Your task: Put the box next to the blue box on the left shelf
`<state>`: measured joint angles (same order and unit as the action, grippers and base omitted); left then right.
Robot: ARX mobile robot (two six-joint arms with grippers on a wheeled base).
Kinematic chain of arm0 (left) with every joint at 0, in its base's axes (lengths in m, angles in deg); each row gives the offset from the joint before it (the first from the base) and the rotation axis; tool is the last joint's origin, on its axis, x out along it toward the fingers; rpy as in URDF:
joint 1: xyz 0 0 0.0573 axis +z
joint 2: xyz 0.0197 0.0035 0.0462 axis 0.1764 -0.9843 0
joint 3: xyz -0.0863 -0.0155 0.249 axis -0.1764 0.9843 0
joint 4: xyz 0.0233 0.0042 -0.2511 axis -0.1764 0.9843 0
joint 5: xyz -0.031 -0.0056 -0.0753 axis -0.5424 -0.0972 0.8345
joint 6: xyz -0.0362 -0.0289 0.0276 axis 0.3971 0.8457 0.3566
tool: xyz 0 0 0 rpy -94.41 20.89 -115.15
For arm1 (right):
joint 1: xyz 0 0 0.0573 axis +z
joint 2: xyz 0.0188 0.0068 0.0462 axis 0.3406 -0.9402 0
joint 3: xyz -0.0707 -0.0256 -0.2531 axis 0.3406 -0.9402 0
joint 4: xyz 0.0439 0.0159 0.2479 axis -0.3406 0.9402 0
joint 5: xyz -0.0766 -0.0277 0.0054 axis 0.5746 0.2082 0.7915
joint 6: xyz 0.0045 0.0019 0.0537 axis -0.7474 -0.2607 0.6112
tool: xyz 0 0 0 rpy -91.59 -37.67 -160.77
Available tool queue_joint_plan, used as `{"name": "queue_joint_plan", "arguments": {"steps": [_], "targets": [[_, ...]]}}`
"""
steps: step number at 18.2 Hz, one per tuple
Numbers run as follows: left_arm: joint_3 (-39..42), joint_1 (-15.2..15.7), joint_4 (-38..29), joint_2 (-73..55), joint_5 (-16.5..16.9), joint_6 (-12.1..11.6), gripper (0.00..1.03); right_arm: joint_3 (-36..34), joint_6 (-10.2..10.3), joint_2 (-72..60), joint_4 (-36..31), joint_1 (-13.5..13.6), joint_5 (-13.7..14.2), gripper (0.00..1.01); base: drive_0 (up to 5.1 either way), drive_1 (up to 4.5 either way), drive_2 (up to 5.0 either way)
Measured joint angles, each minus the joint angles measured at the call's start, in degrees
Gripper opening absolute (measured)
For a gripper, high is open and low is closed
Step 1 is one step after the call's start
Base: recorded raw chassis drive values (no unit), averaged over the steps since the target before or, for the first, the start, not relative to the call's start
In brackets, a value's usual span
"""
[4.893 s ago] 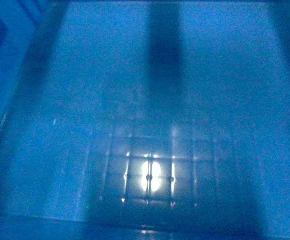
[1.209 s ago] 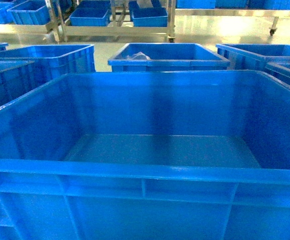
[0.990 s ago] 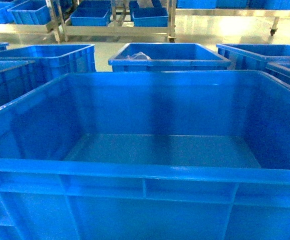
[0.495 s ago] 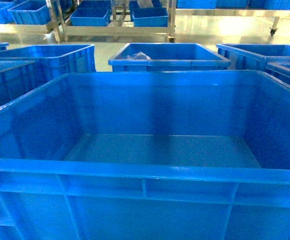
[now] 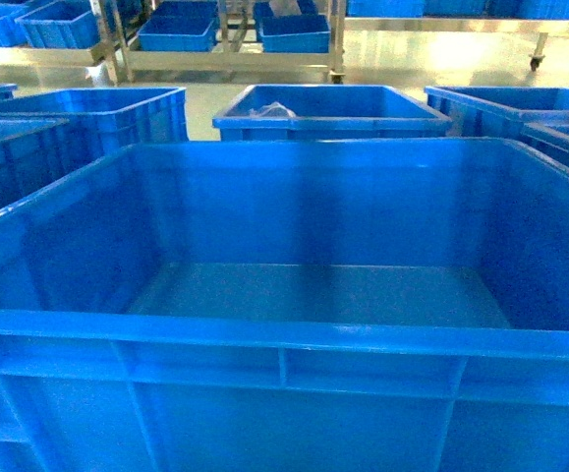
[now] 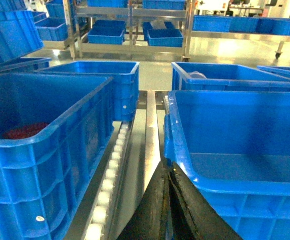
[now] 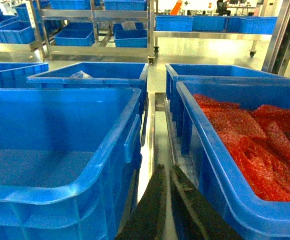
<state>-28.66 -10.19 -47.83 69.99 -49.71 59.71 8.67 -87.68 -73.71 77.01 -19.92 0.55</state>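
The box (image 5: 284,339), a large open-topped bright-blue crate, stands empty and level and fills the head view. Neither gripper shows in that view. In the left wrist view the box (image 6: 235,180) is on the right, and my left gripper (image 6: 167,167) sits shut and empty just outside its near left corner. In the right wrist view the box (image 7: 59,185) is on the left. There my right gripper (image 7: 166,169) rests in the gap beside its right wall, its fingers together but for a thin slit, holding nothing.
A blue crate (image 6: 44,145) with red material stands left of the box across a roller rail (image 6: 109,175). Another crate (image 7: 225,165) full of red material stands to its right. More blue crates (image 5: 328,110) sit behind, and metal shelving (image 5: 225,39) holds small bins.
About five seconds ago the crate's floor filled the head view close up; now the crate stands level below the camera. Nothing has moved over the last second.
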Motion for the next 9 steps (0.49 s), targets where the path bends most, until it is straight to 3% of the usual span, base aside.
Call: {"name": "queue_joint_plan", "arguments": {"steps": [1, 6, 9], "targets": [[0.0, 0.0, 0.0, 0.0, 0.0, 0.0, 0.12, 0.0, 0.0, 0.0, 0.0, 0.0, 0.0, 0.11, 0.0, 0.0, 0.0], [0.0, 0.0, 0.0, 0.0, 0.0, 0.0, 0.81, 0.0, 0.0, 0.0, 0.0, 0.0, 0.0, 0.83, 0.0, 0.0, 0.0], [0.0, 0.0, 0.0, 0.0, 0.0, 0.0, 0.92, 0.0, 0.0, 0.0, 0.0, 0.0, 0.0, 0.94, 0.0, 0.0, 0.0]]}}
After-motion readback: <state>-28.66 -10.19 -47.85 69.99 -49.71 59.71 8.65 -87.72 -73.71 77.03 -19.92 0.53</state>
